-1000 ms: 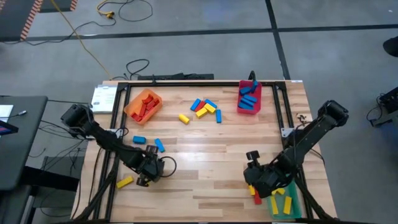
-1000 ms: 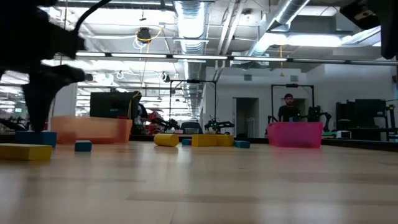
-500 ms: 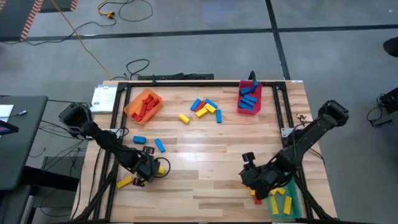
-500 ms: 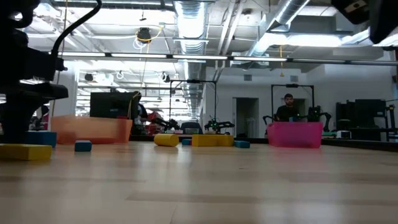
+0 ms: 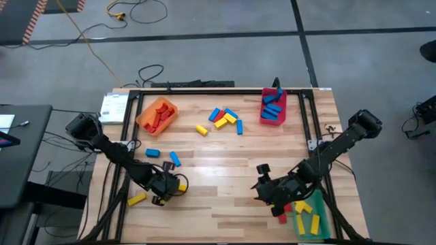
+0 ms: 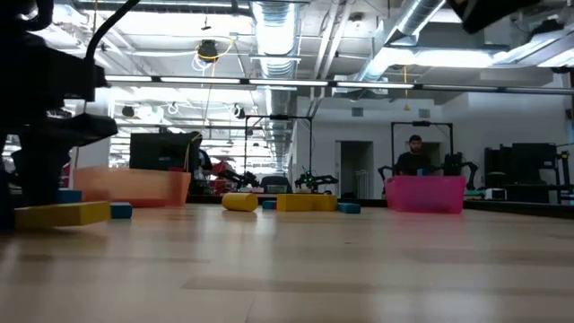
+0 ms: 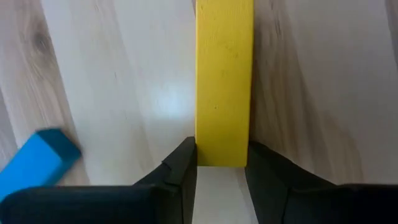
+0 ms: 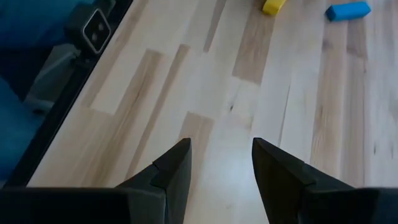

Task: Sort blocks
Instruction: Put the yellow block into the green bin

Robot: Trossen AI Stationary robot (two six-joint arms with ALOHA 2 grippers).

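A yellow block (image 7: 224, 81) lies flat on the wooden table near its front left, seen also as the yellow block (image 5: 136, 199) from above. My left gripper (image 7: 222, 158) points steeply down at the block's near end and is shut on it. A blue block (image 7: 37, 165) lies close beside it. My right gripper (image 5: 261, 185) hangs open above bare wood at the front right, next to the green bin (image 5: 310, 221); nothing is between its fingers (image 8: 174, 162). My left gripper pinches the yellow block's near end (image 7: 224, 152) between its two fingers, one on each long side. The fingers come steeply from above and lie along the block. The block rests flat on the table.
An orange bin (image 5: 157, 114) with red blocks stands at the back left, and a red bin (image 5: 272, 109) with blue blocks at the back right. Loose blocks (image 5: 225, 119) lie mid-back, two blue blocks (image 5: 175, 158) lie left of centre, and a red block (image 5: 281, 214) lies beside the green bin.
My left gripper has sunk toward the yellow block and closed its fingers onto the block's end. The block has shifted a little along the table. My right gripper has moved toward the table's left, staying open.
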